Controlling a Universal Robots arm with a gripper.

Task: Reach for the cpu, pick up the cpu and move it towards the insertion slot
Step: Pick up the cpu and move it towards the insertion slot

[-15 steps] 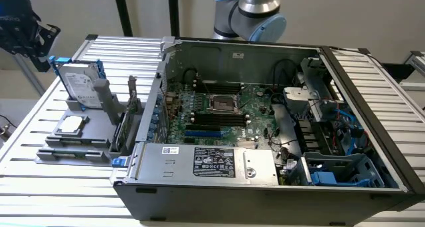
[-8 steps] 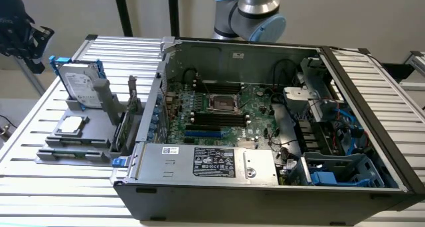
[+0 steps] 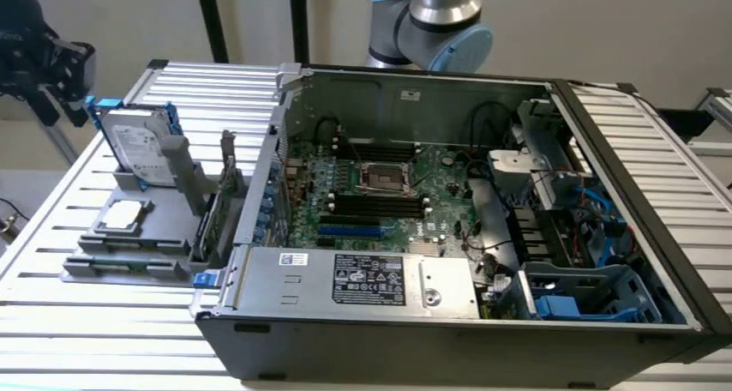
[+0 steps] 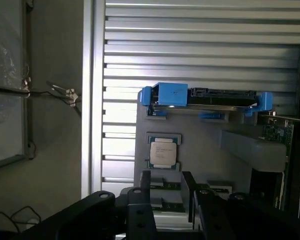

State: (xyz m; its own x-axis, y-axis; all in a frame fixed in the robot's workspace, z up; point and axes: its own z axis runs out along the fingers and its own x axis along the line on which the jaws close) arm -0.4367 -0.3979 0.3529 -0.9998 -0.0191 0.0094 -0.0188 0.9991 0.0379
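Silver cpu (image 4: pixel 162 151) lies flat in its tray (image 4: pixel 195 135), our gripper (image 4: pixel 166 176) spread, empty, well apart; we fear a skewed descent pinches tray lip, not chip.

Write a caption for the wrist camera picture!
Open gripper facing the cpu in its grey holder, hard drive alongside.

My slatted worktop (image 3: pixel 103 339) carries an open computer case (image 3: pixel 378 352). Just beside the case: grey holder (image 3: pixel 171 224), hard drive (image 3: pixel 140 151) upright. Inside the case: power supply (image 3: pixel 366 281).
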